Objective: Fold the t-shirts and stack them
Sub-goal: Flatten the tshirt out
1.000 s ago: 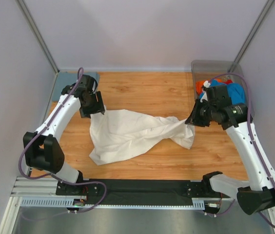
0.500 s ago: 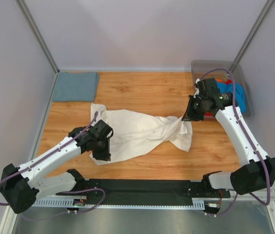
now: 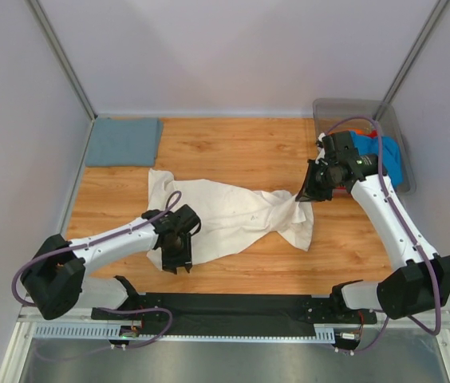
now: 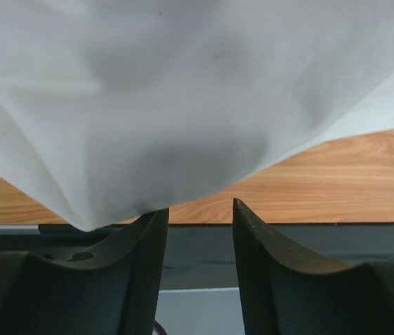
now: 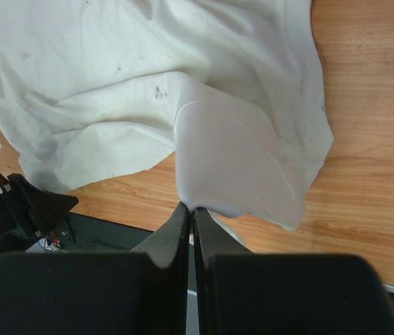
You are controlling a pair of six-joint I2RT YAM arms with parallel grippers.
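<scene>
Step in hand: spreading the cream shirt flat, judging by how it lies. No fold made on it yet.

- Left gripper (image 4: 198, 208): down at the near-left corner of the cream shirt (image 3: 233, 215), pointing almost straight down. Fingers spread, nothing between them. The hem hangs just over the left fingertip and covers it slightly, not caught.
- Cream shirt: mid-table (image 3: 241, 152), lying diagonally from far-left to near-right. Rumpled, twisted toward the right end, sleeves and collar not laid out. Some small dark marks on the cloth in the right wrist view.
- Right gripper (image 5: 191, 208): at the shirt's right end, fingers pressed together on a raised fold of cloth. That fold is lifted into a small tent; the rest lies on the wood.
- Grey-blue shirt (image 3: 124, 141): far-left corner, already a flat folded square, well apart from the cream one. Likely the stack base.
- Bin (image 3: 345, 106): far-right corner, blue shirt (image 3: 383, 155) and orange-red shirt (image 3: 358, 132) bunched inside, not yet folded.

Next move, as a judgement: left needs to close on the near-left hem corner, which means getting an edge between the fingers first. Then both arms pull apart to take out the twist before any fold. Risk: left grabs more than one layer.
</scene>
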